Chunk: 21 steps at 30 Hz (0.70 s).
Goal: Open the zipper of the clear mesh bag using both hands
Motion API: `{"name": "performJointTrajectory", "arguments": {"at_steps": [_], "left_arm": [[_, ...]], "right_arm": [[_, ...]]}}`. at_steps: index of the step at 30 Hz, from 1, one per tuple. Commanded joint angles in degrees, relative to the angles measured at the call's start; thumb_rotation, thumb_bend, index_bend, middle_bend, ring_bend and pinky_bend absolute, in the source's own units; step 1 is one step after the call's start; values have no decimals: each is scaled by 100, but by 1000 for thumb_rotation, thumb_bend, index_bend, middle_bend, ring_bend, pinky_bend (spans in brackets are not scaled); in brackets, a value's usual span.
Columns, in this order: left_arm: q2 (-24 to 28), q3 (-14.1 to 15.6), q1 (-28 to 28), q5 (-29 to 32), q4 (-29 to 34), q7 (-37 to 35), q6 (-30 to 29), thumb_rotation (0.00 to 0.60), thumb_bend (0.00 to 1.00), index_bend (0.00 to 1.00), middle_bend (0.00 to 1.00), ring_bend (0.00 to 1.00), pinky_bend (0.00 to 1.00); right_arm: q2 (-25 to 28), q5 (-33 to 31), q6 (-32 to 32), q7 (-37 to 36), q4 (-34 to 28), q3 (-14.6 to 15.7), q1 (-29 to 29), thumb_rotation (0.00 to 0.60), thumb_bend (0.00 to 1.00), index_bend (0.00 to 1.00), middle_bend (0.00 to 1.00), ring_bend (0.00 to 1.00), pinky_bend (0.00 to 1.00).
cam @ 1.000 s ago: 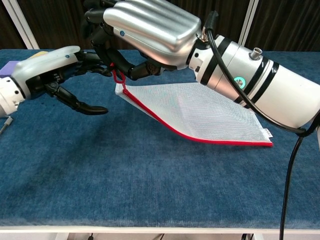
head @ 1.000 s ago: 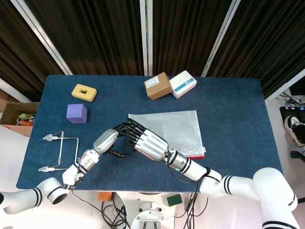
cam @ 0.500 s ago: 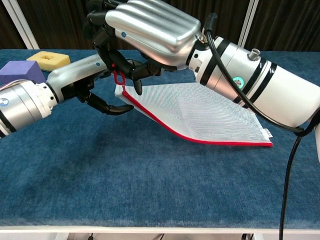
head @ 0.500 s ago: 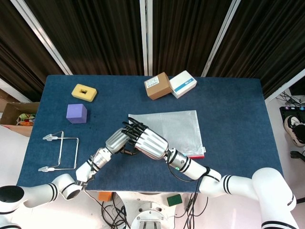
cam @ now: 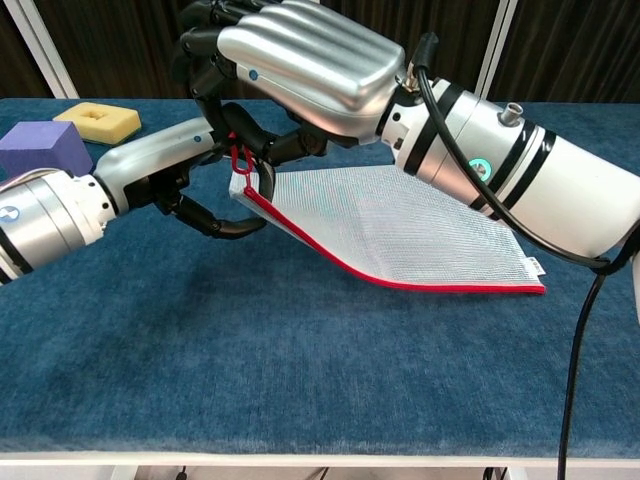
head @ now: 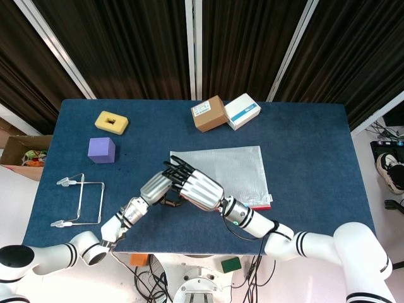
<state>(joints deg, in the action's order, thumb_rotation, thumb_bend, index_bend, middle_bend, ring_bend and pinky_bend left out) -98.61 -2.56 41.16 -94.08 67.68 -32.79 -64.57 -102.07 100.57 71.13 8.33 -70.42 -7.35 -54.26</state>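
The clear mesh bag (head: 237, 170) lies on the blue table, its red zipper edge (cam: 330, 262) facing the front. My right hand (head: 199, 189) hangs over the bag's near left corner and pinches the red zipper pull loop (cam: 238, 160), holding that corner off the cloth. My left hand (cam: 190, 185) reaches in from the left, just beside that corner. One dark finger (cam: 235, 226) of it curves under the raised corner. Its other fingers are partly hidden behind the right hand, and I see no firm grip on the bag.
A brown box (head: 209, 113) and a white-and-blue box (head: 242, 111) stand at the back. A yellow foam block (head: 111, 122) and a purple cube (head: 101, 150) sit at the left. A wire frame (head: 82, 199) lies near the left front edge.
My left hand has swung right, from just beside the bag to right against its lifted corner. The right hand has kept hold of the zipper pull, nearly still.
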Motion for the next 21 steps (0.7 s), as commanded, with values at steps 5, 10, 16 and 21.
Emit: {"name": "performJointTrajectory", "arguments": {"at_steps": [5,10,16,21], "left_arm": [[-13,49,-5,25,-17,-255,-68,600,406,616,214,83,150],[6,75,-17,39,-26,-619,-138,600,459,627,223,83,150],[71,103,-24,29,20,-1103,-227,600,484,629,223,83,149],[114,110,-45,74,48,-1589,-275,600,488,627,226,83,147]], "right_arm": [[13,41,49,25,-9,27,25,600,251,680,253,42,81],[43,127,190,61,-14,102,110,600,251,680,253,41,75],[49,226,352,190,70,248,267,600,253,680,252,40,65],[57,341,492,449,207,416,447,600,251,680,241,23,40]]}}
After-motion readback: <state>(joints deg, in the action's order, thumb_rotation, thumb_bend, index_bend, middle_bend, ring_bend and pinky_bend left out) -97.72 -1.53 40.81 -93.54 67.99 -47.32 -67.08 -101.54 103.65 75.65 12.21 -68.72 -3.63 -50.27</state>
